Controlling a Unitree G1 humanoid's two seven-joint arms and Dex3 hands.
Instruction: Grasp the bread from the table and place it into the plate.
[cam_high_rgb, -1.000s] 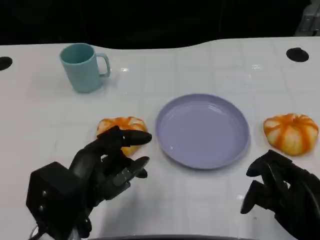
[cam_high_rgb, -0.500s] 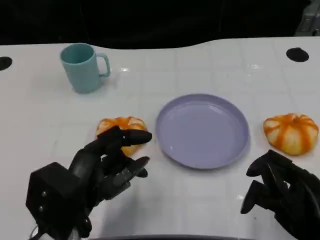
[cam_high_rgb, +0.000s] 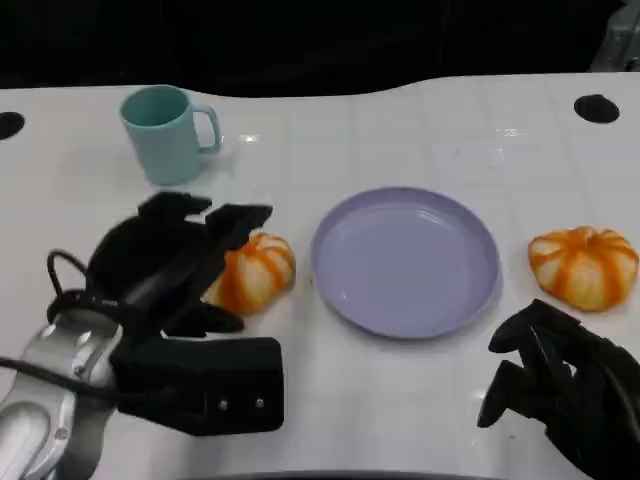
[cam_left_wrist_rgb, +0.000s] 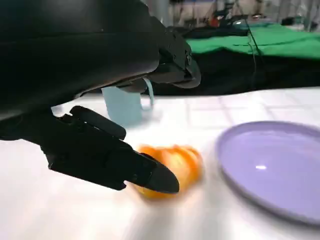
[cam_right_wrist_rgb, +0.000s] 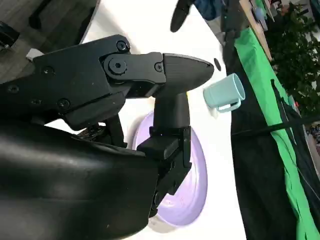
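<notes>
An orange-and-white striped bread (cam_high_rgb: 257, 276) lies on the white table just left of the lilac plate (cam_high_rgb: 405, 262). My left hand (cam_high_rgb: 175, 262) is at its left side, with fingers (cam_high_rgb: 228, 222) reaching over its top and the thumb low beside it. The left wrist view has the bread (cam_left_wrist_rgb: 175, 164) behind the lower finger's tip, with the plate (cam_left_wrist_rgb: 275, 165) beyond; no grip is closed. My right hand (cam_high_rgb: 555, 385) hovers at the front right, holding nothing. A second striped bread (cam_high_rgb: 585, 265) sits right of the plate.
A teal mug (cam_high_rgb: 165, 135) stands at the back left, behind my left hand, and shows as the mug (cam_left_wrist_rgb: 125, 105) in the left wrist view. The right wrist view shows the plate (cam_right_wrist_rgb: 197, 175) and the mug (cam_right_wrist_rgb: 225, 92) past my right hand (cam_right_wrist_rgb: 115, 125).
My left hand has turned over and moved forward from the front of the table to the bread's left side, fingers now over it. The right hand has stayed put.
</notes>
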